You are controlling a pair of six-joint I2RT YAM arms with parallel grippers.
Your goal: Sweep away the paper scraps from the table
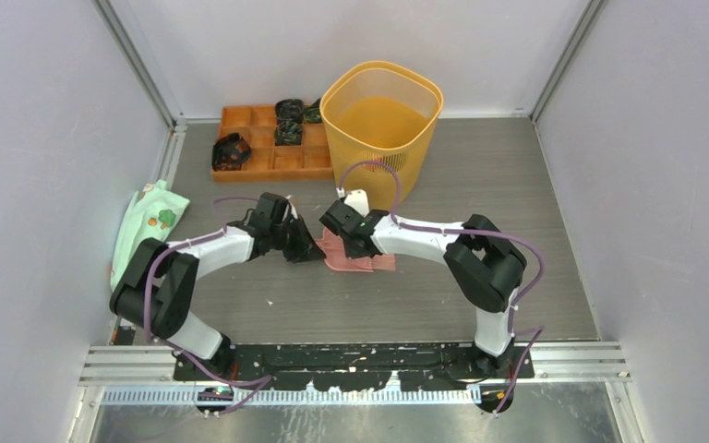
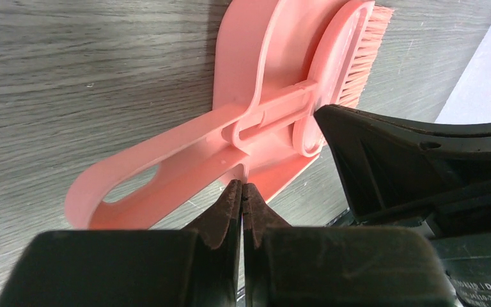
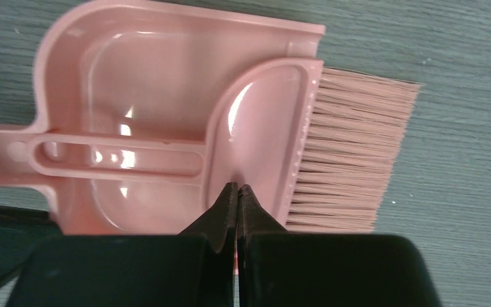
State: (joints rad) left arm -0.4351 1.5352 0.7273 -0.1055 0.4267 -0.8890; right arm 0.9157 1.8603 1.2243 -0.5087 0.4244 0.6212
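A small white paper scrap shows on the table [image 1: 480, 194] in the top view. A pink dustpan [image 3: 134, 77] lies flat on the grey boards with a pink brush [image 3: 262, 134] nested in it, bristles [image 3: 351, 153] sticking out past its edge. They lie in the middle of the top view [image 1: 360, 260]. My left gripper [image 1: 309, 251] is shut and empty, its tips [image 2: 241, 190] at the edge of the dustpan by its handle [image 2: 140, 185]. My right gripper [image 1: 349, 242] is shut and empty, its tips [image 3: 237, 192] just over the back of the brush.
A yellow basket [image 1: 383, 125] stands at the back centre. An orange compartmented tray [image 1: 258, 152] with black-and-green bands is at the back left. A mint-green cloth [image 1: 148, 221] lies at the left edge. The right gripper's black body [image 2: 422, 166] is close beside my left gripper.
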